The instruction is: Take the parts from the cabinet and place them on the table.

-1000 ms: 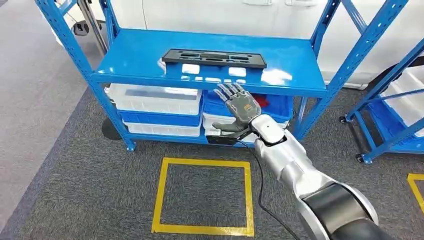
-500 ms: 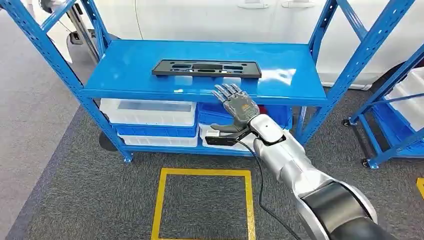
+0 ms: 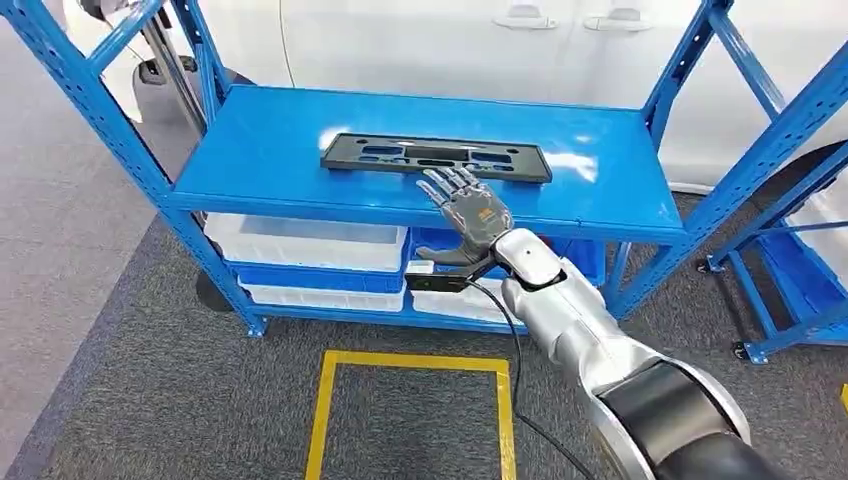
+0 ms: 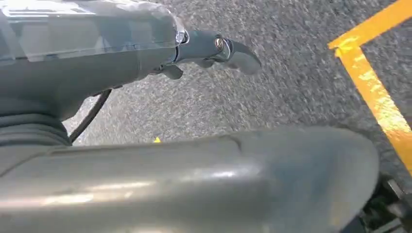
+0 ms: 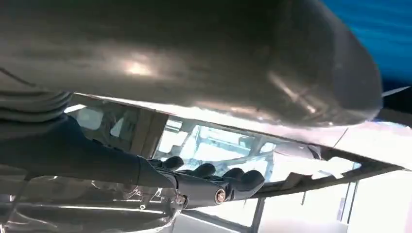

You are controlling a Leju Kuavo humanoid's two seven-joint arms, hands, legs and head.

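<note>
A long black plastic part (image 3: 435, 158) with several cut-outs lies flat on the top shelf (image 3: 270, 150) of the blue rack. My right hand (image 3: 468, 210) is raised in front of the shelf's front edge, fingers spread and empty, with its fingertips just short of the part's near side. In the right wrist view its dark fingers (image 5: 214, 184) are stretched out with nothing in them. My left hand (image 4: 209, 48) hangs over the grey carpet in the left wrist view and holds nothing.
White bins (image 3: 305, 243) and a blue bin (image 3: 560, 250) fill the rack's lower level. A yellow taped square (image 3: 415, 420) marks the carpet before the rack. A second blue rack (image 3: 790, 200) stands at the right, a white car body (image 3: 450, 40) behind.
The whole picture has shifted, so the camera moved and the rack looks nearer. My right hand's fingertips now reach over the shelf's front edge, closer to the black part.
</note>
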